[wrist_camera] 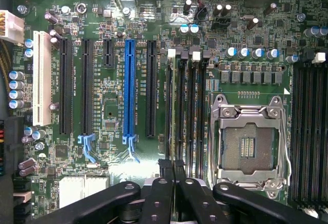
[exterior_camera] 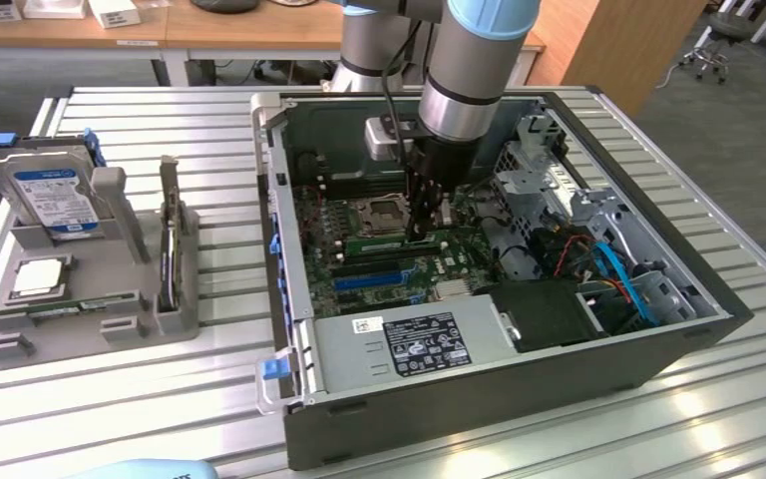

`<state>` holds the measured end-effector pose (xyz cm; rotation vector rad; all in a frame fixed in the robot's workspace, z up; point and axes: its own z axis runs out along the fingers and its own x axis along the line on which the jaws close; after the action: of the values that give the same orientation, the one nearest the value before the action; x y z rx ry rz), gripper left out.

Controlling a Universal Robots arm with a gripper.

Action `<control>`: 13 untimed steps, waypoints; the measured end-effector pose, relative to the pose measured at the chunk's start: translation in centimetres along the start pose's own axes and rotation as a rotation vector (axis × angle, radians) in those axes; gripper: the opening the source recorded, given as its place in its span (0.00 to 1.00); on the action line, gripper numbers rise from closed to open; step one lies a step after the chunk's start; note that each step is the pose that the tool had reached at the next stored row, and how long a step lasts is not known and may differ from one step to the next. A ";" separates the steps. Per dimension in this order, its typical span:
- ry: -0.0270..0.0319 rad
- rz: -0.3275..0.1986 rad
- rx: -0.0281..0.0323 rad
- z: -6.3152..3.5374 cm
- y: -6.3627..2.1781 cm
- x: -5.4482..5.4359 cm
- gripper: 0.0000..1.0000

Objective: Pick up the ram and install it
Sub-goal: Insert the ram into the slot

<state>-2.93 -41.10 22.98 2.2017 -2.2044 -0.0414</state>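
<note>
While my arm reaches down into the open black tower computer case, my gripper hangs low over the green motherboard, its two black fingers drawn together with hardly a gap. I see no object pinched between them. The ram, a long, thin, pale green circuit-board stick, stands on edge in one of the black memory slots, with one end right under my gripper. Whether the tips press on it or stop just short, I cannot tell. Just beside my gripper on one side is the square metal processor socket with its silver frame. On the other side, a little farther off, runs a long blue expansion slot among black ones. Near my gripper, within the case, sits a grey power supply box with a black-and-white label. Well apart from my gripper, outside the case, a grey moulded tray rests on the ribbed metal table. It holds an upright hard drive with a blue-and-white label, a square silver processor chip lying flat, and another green strip along one edge.
</note>
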 end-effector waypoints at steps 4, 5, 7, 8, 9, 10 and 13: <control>0.0001 0.000 -0.0001 0.00 -0.01 0.0 0.11; 0.0001 0.000 -0.0001 0.00 -0.01 0.0 0.11; 0.0003 0.000 -0.0002 0.01 -0.01 0.0 0.11; 0.0001 0.000 0.0001 0.04 -0.01 0.0 0.11; 0.0002 0.000 0.0002 0.06 -0.02 0.0 0.11; 0.0002 0.000 0.0002 0.06 -0.01 0.0 0.11; 0.0001 0.000 0.0003 0.08 -0.01 0.0 0.11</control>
<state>-2.92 -41.10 22.90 2.2019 -2.2044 -0.0409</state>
